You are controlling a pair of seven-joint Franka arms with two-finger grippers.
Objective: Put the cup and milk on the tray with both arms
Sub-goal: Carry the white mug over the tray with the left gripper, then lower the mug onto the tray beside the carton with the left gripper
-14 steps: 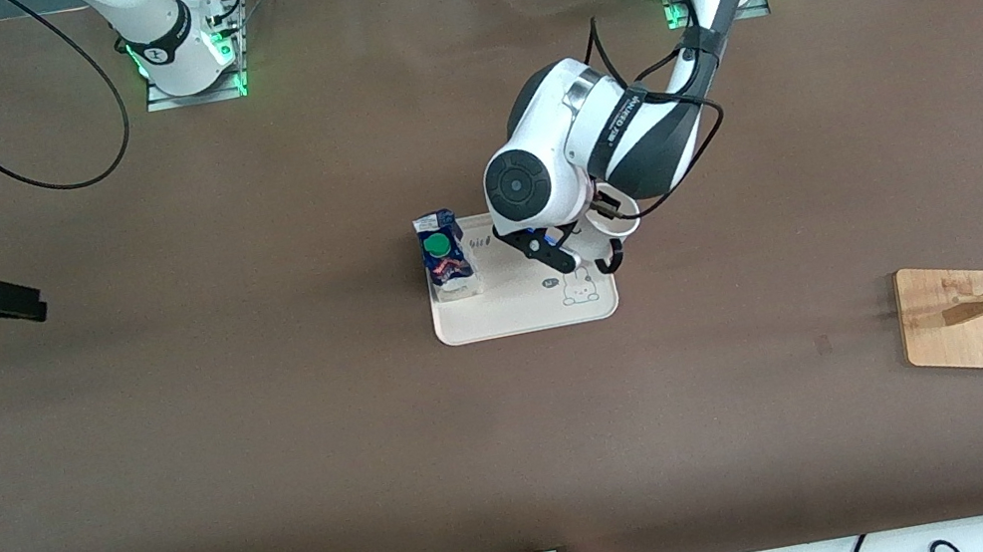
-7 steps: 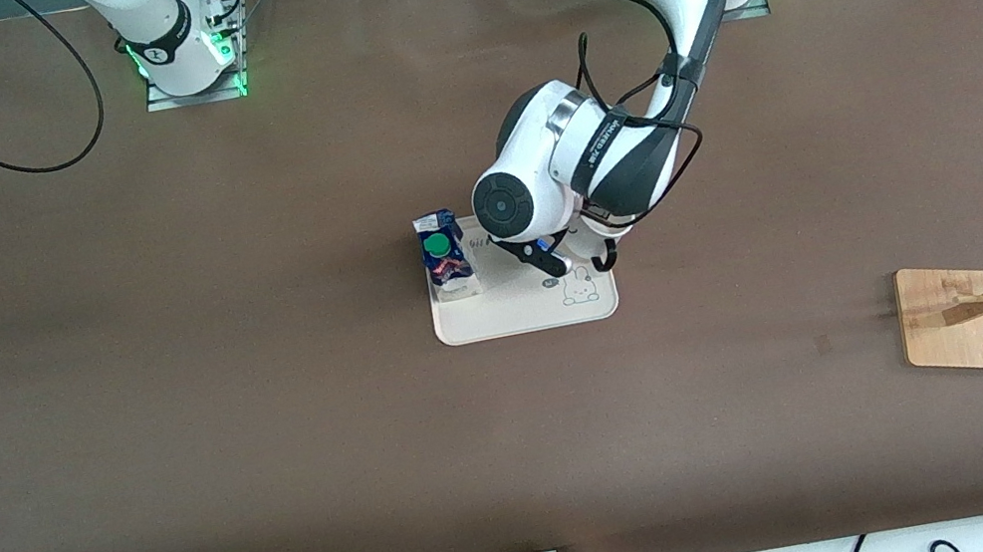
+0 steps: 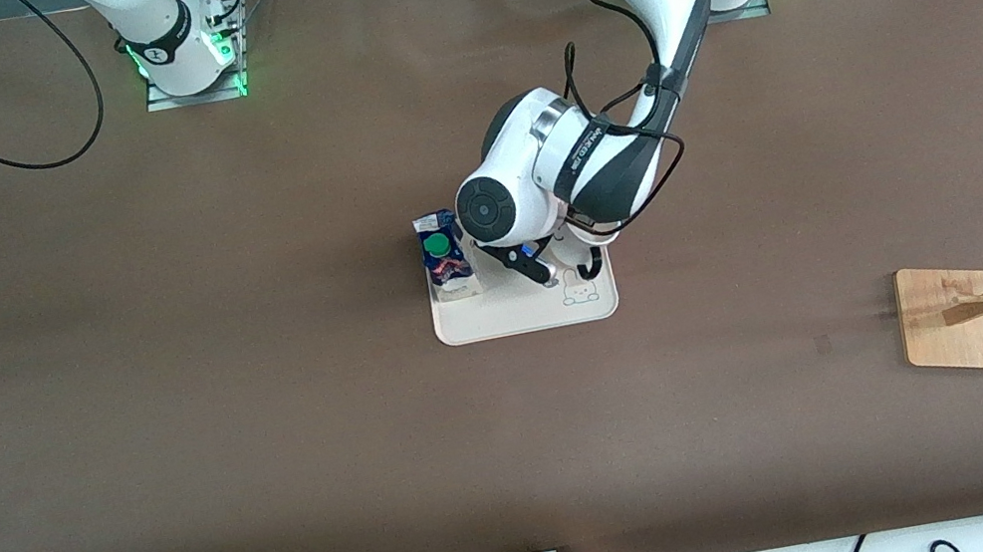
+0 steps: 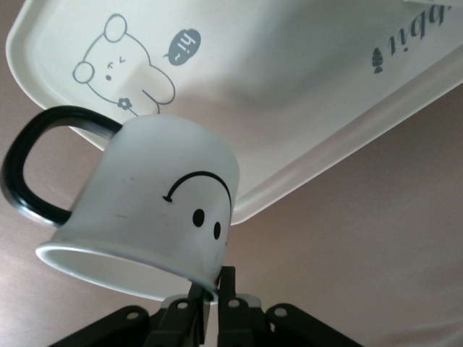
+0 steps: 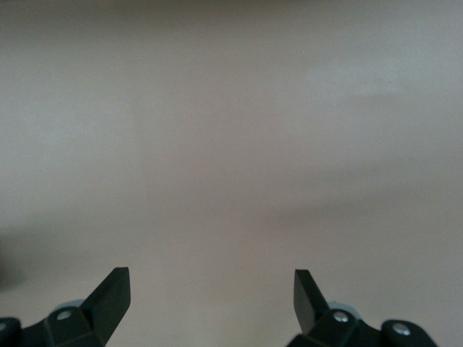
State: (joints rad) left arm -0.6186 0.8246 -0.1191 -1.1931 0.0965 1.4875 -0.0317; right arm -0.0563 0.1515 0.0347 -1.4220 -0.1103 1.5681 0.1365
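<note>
While the left arm bends down over the tray (image 3: 499, 320), its left pincer (image 4: 213, 293) pinches the cup (image 4: 155, 202) rim, milk (image 3: 445, 257) beside it; the right pincer (image 5: 210, 289) waits spread wide above bare tabletop (image 5: 231, 130).

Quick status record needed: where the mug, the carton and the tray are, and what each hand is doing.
tray: flat cream rectangular tray, mid-table
milk: small dark blue and white gable-top carton with green cap, upright on the tray at the end toward the right arm
cup: small white smiley-face mug with black handle, gripped by its rim, over the tray's edge
left hand: shut on the mug's rim
right hand: open, empty, over bare table; arm waits
stand: wooden rack, toward the left arm's end
</note>
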